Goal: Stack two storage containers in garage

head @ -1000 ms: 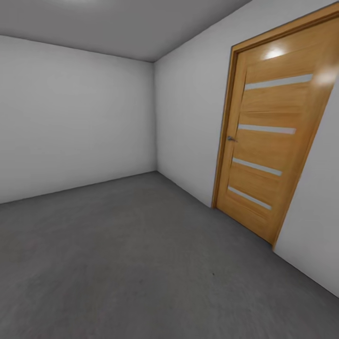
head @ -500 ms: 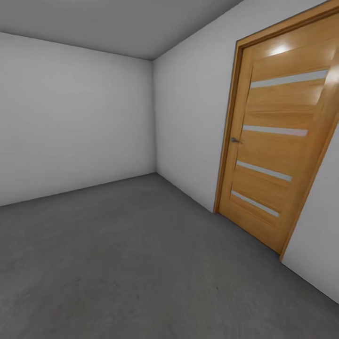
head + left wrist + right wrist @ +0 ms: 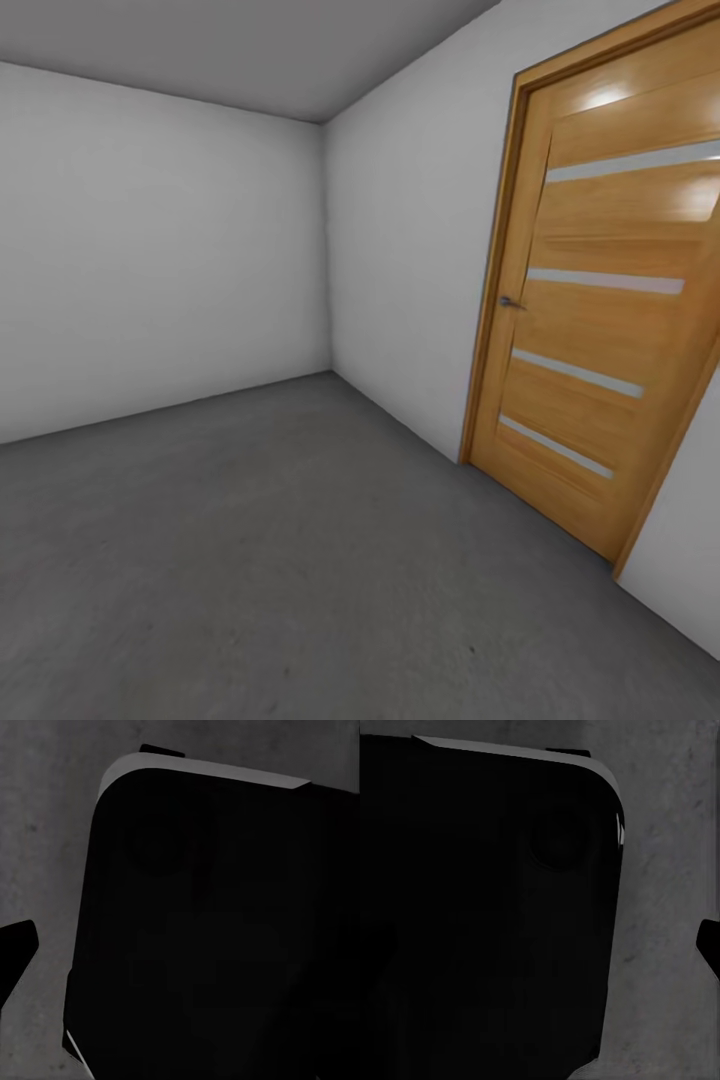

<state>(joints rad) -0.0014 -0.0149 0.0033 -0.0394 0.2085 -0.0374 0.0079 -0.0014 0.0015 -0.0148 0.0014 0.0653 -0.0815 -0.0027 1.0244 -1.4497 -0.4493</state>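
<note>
Nearest to the robot, the left wrist view looked down on a large black body with rounded corners [image 3: 217, 937], smooth and matte, with a thin pale grey edge along one side. Past its rim a strip of the floor [image 3: 52, 817] showed, dark grey and mottled like rough concrete. A small black pointed piece [image 3: 15, 949] stood at the border of that picture; I could not tell if it belonged to the left claw, so whether this claw was clenched or released could not be told. The right wrist view gave almost the same picture: one black rounded body [image 3: 487, 907] with a faint round dent in its surface, and the same grey floor beside it. One small dark piece [image 3: 710, 945] sat at the border there, and the state of the right claw could not be told either.

In the head view the floor [image 3: 280, 560] spread wide, dark grey and finely speckled, reaching to two plain white walls that met in one far corner [image 3: 327, 250]. The ceiling [image 3: 250, 45] was flat and grey. In the right-hand wall stood one closed wooden door [image 3: 600, 330], honey-coloured with visible grain, in a wooden frame. It carried four narrow pale horizontal strips and one small metal handle [image 3: 511, 302] near its left edge. This room was the garage.
</note>
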